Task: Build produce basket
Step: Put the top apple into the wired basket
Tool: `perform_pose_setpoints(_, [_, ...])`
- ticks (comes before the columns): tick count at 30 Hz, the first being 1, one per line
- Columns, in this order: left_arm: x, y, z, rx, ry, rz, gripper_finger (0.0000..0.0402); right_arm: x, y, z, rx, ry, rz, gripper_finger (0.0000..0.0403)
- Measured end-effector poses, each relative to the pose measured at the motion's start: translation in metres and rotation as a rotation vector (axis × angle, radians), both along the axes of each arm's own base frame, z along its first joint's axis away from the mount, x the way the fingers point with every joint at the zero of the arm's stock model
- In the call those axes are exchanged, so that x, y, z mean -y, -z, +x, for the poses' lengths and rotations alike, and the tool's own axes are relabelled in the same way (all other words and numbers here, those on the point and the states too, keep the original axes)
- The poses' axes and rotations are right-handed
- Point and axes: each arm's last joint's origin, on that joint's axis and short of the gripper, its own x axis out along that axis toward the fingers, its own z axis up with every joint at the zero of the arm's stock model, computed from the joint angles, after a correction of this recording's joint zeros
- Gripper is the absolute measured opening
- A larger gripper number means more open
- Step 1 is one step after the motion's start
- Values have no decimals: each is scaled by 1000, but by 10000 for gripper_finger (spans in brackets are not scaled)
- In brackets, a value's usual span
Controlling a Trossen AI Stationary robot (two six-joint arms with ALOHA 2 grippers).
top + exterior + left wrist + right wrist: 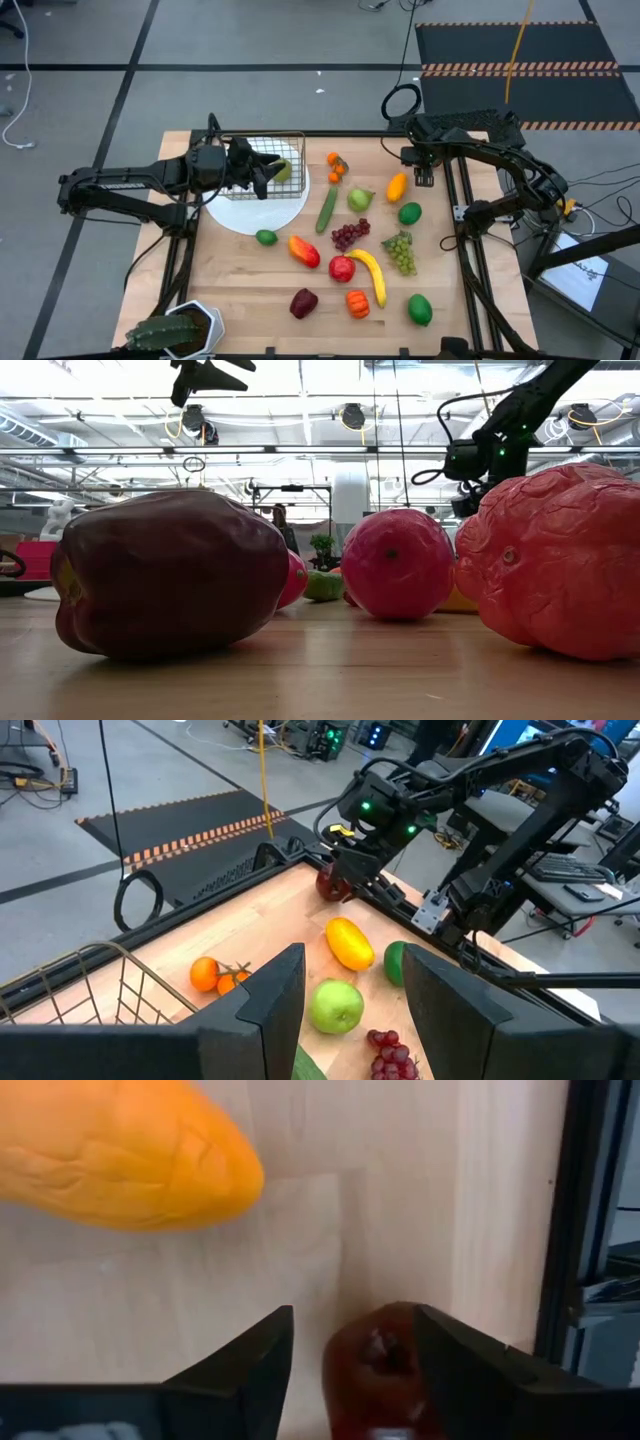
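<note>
The wire basket (272,160) stands on the round white plate (262,207) at the table's far left, with one green fruit (283,170) inside. My left gripper (352,1005) hovers open over the basket and touches nothing. My right gripper (352,1345) points down at the far right edge, its fingers on either side of a dark red apple (382,1370), which also shows in the left wrist view (333,883). The mango (397,186), green pear (360,199), cucumber (326,208), grapes (349,234), banana (370,272) and limes (420,309) lie loose on the table. My right gripper comes from above with the dark red apple between its fingers. A strip of bare table shows between one finger (262,1365) and the apple. Whether the other finger (465,1365) touches the apple I cannot tell.
A spiky potted plant (175,330) stands at the near left corner. A red apple (341,268), a dark red fruit (303,302) and an orange pepper (358,303) crowd the near middle. Metal frame rails (466,250) run along the right edge.
</note>
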Motion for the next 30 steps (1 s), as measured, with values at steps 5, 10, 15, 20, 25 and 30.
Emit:
perform_pose_setpoints(5, [0, 0, 0, 0, 0, 0, 170, 2, 0, 0, 5, -2, -12, 175])
perform_pose_setpoints(10, [0, 0, 0, 0, 0, 0, 170, 6, 0, -2, 5, -25, -30, 162])
perform_pose_setpoints(15, [0, 0, 0, -3, 1, 7, 170, 6, 0, -2, -2, -55, -39, 147])
perform_pose_setpoints(20, [0, 0, 0, -3, 1, 7, 170, 0, 12, -8, -62, -70, -27, 136])
perform_pose_setpoints(25, [0, 0, 0, -3, 1, 7, 170, -1, 19, -10, -92, -64, -54, 132])
perform_pose_setpoints(30, [0, 0, 0, -4, 1, 9, 170, 0, 19, -10, -84, -65, -67, 132])
